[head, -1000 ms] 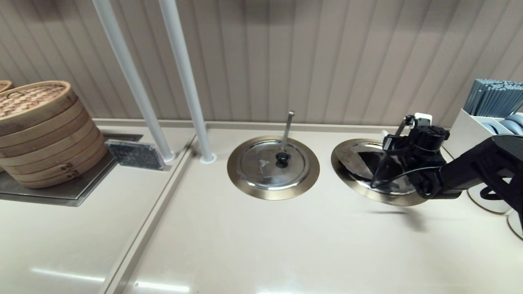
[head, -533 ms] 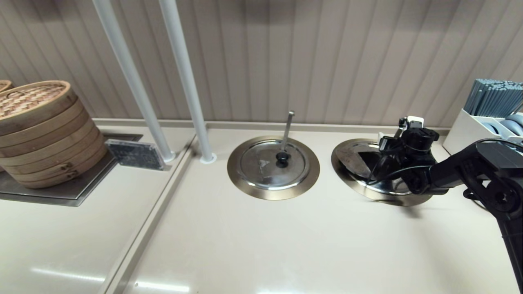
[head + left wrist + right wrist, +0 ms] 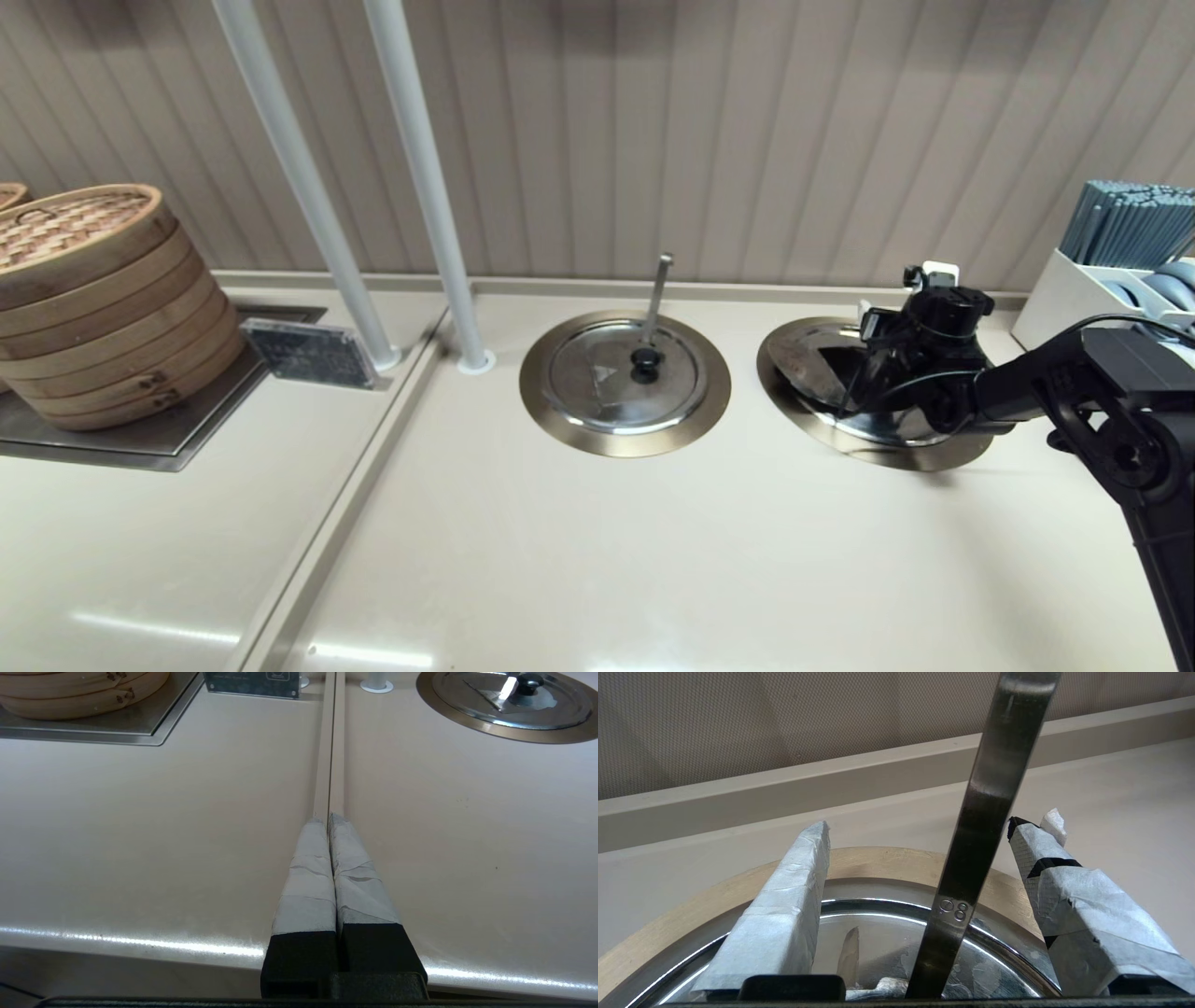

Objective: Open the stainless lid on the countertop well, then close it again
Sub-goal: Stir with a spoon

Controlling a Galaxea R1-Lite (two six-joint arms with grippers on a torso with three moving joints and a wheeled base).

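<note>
Right pincer [image 3: 920, 830] agape, seemingly straddling utensil handle [image 3: 980, 826].

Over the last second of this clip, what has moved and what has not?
The right gripper has moved back and to the robot's left above the stainless lid, open, its fingers either side of the slanted utensil handle, gripping nothing. The lid remains on the countertop well; the left gripper is shut over the counter.
</note>
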